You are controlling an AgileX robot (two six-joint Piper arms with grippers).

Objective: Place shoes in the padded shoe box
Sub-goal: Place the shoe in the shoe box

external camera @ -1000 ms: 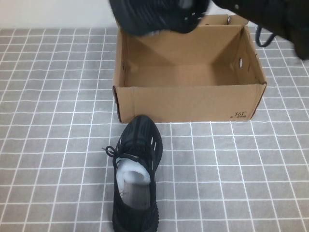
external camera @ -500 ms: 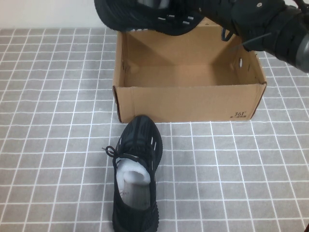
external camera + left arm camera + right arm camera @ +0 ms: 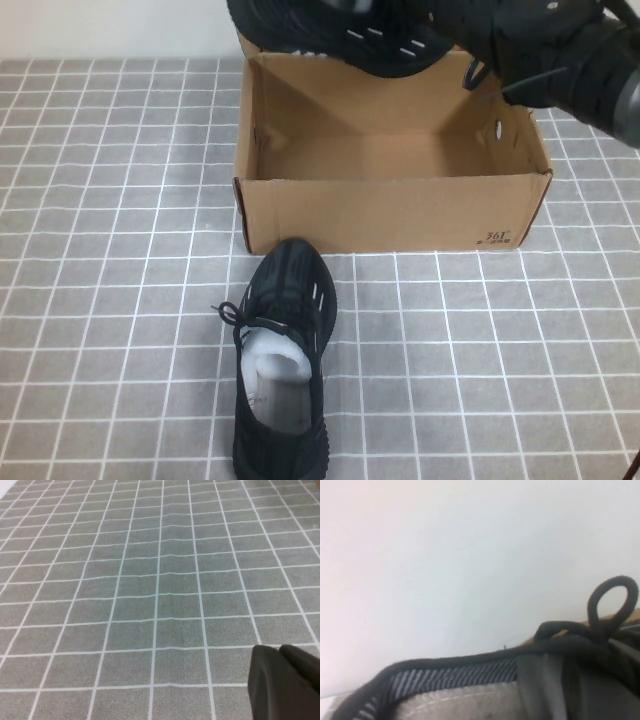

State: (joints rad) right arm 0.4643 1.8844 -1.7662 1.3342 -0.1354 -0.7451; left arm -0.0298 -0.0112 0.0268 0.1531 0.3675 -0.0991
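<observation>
The brown padded shoe box stands open on the grey checked cloth at the back centre. One black sneaker with white paper stuffing lies in front of the box, toe towards it. My right gripper is shut on the other black sneaker and holds it in the air over the box's far wall. In the right wrist view that sneaker's collar and a lace loop fill the lower part. My left gripper shows only in the left wrist view, shut and empty above bare cloth.
The grey cloth with white grid lines covers the table around the box. A white wall runs behind the table. The right arm reaches in from the top right over the box's right corner.
My right gripper has carried the held sneaker to the right and slightly lower over the box's far wall. The sneaker on the table and the box have not moved.
</observation>
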